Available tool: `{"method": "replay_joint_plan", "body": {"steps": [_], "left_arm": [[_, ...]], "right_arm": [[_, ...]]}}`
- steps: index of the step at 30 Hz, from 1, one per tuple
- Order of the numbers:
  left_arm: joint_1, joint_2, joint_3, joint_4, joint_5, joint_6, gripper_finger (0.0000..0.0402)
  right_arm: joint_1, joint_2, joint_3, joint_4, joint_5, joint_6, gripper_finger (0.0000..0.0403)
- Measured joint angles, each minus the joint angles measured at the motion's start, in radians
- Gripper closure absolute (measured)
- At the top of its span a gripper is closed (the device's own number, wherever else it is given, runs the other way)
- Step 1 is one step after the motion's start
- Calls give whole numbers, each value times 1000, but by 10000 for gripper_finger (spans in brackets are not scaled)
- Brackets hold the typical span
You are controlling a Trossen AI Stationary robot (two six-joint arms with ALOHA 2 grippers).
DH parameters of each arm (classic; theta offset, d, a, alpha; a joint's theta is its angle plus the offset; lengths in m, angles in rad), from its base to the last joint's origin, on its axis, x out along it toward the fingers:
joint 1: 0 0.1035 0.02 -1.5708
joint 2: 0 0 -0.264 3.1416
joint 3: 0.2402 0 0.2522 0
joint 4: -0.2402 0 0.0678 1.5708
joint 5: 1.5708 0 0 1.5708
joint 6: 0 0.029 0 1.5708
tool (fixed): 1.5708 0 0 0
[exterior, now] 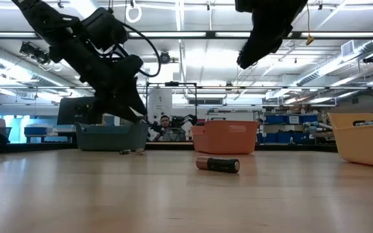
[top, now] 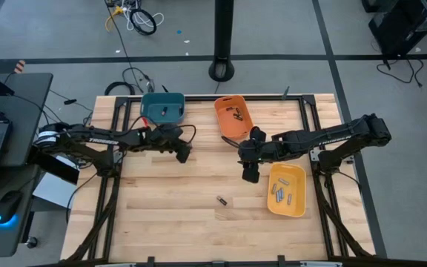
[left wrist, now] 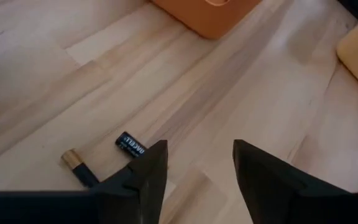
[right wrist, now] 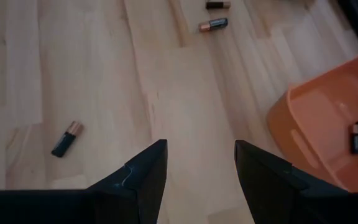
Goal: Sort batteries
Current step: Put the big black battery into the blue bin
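Two batteries lie on the wooden table just past my left gripper (left wrist: 197,149): a short black one (left wrist: 131,144) and a longer one with a copper end (left wrist: 79,168). My left gripper (top: 183,153) hangs open above them, near the teal bin (top: 161,107), with nothing between its fingers. A third loose battery (top: 222,199) lies on its side mid-table, also seen in the low view (exterior: 217,164). My right gripper (top: 249,175) is open and empty, raised between the orange bin (top: 233,116) and the yellow bin (top: 286,190).
The teal bin holds two batteries (top: 164,111). Some batteries lie in the orange bin (right wrist: 357,134), and the yellow bin holds several (top: 283,193). Bare wood stretches along the near half of the table (top: 169,222). A black post base (top: 222,70) stands beyond the far edge.
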Motion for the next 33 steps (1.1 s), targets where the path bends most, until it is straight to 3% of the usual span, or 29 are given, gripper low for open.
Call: {"method": "replay_joint_plan", "body": {"steps": [19, 33], "left_arm": [[0, 232, 182, -218, -63, -103, 208], [0, 356, 185, -143, -81, -124, 208]], "right_arm": [[-6, 0, -11, 57, 32, -149, 205], [-10, 1, -109, 161, 32, -168, 206]]}}
